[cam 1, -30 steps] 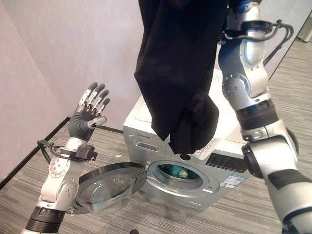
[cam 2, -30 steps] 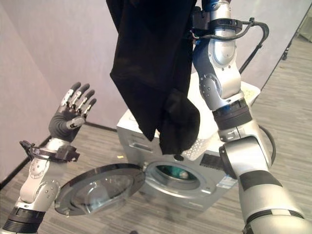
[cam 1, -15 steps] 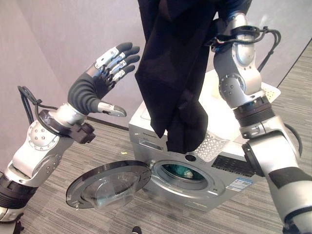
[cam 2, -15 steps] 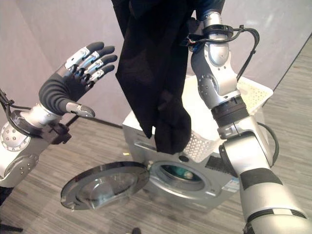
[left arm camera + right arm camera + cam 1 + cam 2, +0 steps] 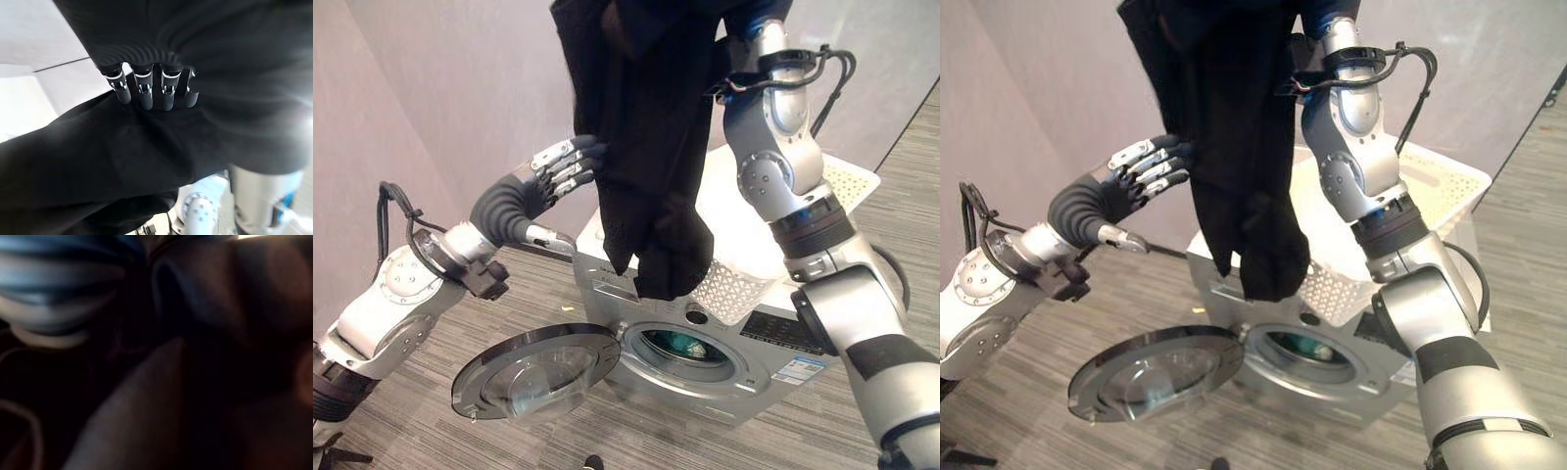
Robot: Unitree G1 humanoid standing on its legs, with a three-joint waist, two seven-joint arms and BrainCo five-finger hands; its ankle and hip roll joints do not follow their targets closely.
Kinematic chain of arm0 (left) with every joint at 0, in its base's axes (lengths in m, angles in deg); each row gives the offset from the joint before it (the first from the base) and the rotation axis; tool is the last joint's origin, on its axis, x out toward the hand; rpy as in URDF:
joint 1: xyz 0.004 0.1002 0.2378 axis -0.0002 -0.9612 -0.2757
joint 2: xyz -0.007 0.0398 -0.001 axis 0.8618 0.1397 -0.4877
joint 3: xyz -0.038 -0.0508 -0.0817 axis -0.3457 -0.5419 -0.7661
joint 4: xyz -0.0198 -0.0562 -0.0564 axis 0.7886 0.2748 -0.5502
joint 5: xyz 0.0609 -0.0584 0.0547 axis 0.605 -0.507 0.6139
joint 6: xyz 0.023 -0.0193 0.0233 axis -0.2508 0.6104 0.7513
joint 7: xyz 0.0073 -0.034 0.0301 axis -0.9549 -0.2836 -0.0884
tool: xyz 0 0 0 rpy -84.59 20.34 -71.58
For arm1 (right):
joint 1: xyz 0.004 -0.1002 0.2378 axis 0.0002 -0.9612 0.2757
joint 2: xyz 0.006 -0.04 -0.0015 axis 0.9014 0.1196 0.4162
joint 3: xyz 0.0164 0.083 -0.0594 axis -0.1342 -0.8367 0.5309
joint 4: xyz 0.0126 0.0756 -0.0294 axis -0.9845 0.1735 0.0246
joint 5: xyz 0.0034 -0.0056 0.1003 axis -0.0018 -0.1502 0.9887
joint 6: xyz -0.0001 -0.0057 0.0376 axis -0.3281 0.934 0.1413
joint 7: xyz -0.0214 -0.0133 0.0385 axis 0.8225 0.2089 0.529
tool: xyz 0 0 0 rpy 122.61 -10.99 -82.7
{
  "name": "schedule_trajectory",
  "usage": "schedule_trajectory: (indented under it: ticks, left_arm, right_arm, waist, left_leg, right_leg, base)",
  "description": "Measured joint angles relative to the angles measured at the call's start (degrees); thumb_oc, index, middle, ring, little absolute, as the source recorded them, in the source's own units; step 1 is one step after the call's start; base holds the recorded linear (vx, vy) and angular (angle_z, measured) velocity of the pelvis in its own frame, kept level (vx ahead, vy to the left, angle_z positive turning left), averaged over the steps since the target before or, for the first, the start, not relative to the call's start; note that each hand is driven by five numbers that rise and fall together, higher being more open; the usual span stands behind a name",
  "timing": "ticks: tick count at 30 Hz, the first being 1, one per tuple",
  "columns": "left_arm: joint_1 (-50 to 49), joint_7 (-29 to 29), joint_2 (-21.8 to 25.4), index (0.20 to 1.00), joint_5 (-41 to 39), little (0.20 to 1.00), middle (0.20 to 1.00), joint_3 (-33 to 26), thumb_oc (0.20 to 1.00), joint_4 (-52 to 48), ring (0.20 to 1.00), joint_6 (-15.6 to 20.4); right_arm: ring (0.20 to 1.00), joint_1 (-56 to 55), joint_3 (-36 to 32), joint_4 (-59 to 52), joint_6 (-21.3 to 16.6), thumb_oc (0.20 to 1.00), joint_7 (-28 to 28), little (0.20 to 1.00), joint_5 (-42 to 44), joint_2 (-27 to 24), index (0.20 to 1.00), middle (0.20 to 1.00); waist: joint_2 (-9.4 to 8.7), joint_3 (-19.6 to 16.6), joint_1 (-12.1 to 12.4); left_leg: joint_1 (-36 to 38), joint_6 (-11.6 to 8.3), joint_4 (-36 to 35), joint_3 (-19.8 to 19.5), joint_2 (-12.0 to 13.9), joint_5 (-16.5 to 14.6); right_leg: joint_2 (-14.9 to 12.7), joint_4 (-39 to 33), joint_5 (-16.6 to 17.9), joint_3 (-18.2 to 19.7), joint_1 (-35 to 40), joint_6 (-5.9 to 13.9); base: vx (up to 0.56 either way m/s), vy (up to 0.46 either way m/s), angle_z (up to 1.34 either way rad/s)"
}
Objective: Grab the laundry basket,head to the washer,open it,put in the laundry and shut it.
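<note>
Loading step: black garment [image 5: 646, 157] hanging top centre above open washer [image 5: 690, 343]. Left hand [image 5: 524, 196] fingers straight, touching cloth. Right hand's state: closed, gripping the garment. Next: lower into drum.

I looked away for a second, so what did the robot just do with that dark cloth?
The left hand swung from out at the side in to the hanging black garment, and its straight fingers now touch the cloth. The raised right arm held the garment up above the washer throughout. The washer door stayed open and the white basket stayed on top.
</note>
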Motion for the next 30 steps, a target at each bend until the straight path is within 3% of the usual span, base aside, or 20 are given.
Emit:
schedule_trajectory:
  ticks: [9, 22, 24, 27, 30]
  left_arm:
    - [-10.8, -3.7, -1.3, 1.000, -0.1, 1.000, 1.000, -10.5, 1.000, 2.5, 1.000, -1.1]
    - [-10.9, -4.4, -1.6, 1.000, 0.1, 1.000, 1.000, -10.4, 1.000, 4.2, 1.000, -1.2]
    - [-9.4, -4.5, -2.7, 1.000, 0.1, 1.000, 1.000, -9.3, 1.000, 5.0, 1.000, -1.2]
    - [-1.3, -6.1, -9.0, 1.000, 0.1, 1.000, 1.000, -2.0, 1.000, 8.8, 1.000, -1.2]
    - [-0.1, -6.0, -9.3, 1.000, 0.1, 1.000, 1.000, 1.6, 1.000, 9.0, 1.000, -2.4]
  right_arm:
    - [0.200, 0.0, 0.0, -6.6, -0.5, 0.200, 1.1, 0.200, -1.3, 0.5, 0.200, 0.200]
    - [0.200, 0.0, 0.0, -6.7, -0.5, 0.200, 1.2, 0.200, -1.8, 0.6, 0.200, 0.200]
    - [0.200, -0.1, 0.0, -6.7, -0.5, 0.200, 1.2, 0.200, -1.8, 0.7, 0.200, 0.200]
    - [0.200, -1.0, 1.0, -8.6, 0.0, 0.200, 1.1, 0.200, -1.8, 1.9, 0.200, 0.200]
    - [0.200, -1.0, 2.7, -10.3, 0.9, 0.200, 0.5, 0.200, -3.1, 1.9, 0.200, 0.200]
  waist:
    - [0.46, -0.2, 0.3]
    - [0.40, -0.2, 0.2]
    - [0.39, -0.3, 0.2]
    - [-0.32, -0.9, 0.1]
    - [-1.54, -1.8, -1.3]
  left_leg:
    - [-0.1, -0.02, 0.0, -0.1, 0.2, 0.0]
    - [-0.2, -0.12, 0.0, -0.1, 0.2, 0.1]
    - [-0.2, -0.12, 0.0, -0.2, 0.2, 0.1]
    - [-0.6, -0.23, 0.0, -0.3, 0.3, 0.1]
    - [-1.3, -0.37, 0.0, 0.0, 0.6, 0.3]
  right_leg:
    - [0.0, 0.0, -0.1, -0.1, 0.0, 0.05]
    - [0.2, 0.0, -0.1, -0.1, 0.0, 0.04]
    - [0.2, 0.0, -0.1, -0.2, 0.0, 0.04]
    - [0.4, 0.0, -0.1, -0.3, -0.3, 0.03]
    - [0.6, 0.0, 0.0, 0.1, -1.4, -0.14]
  base:
    - [0.00, 0.000, 0.00]
    - [0.00, 0.000, 0.00]
    - [0.00, 0.000, 0.00]
    - [0.00, 0.000, 0.00]
    - [0.01, 0.005, -0.06]
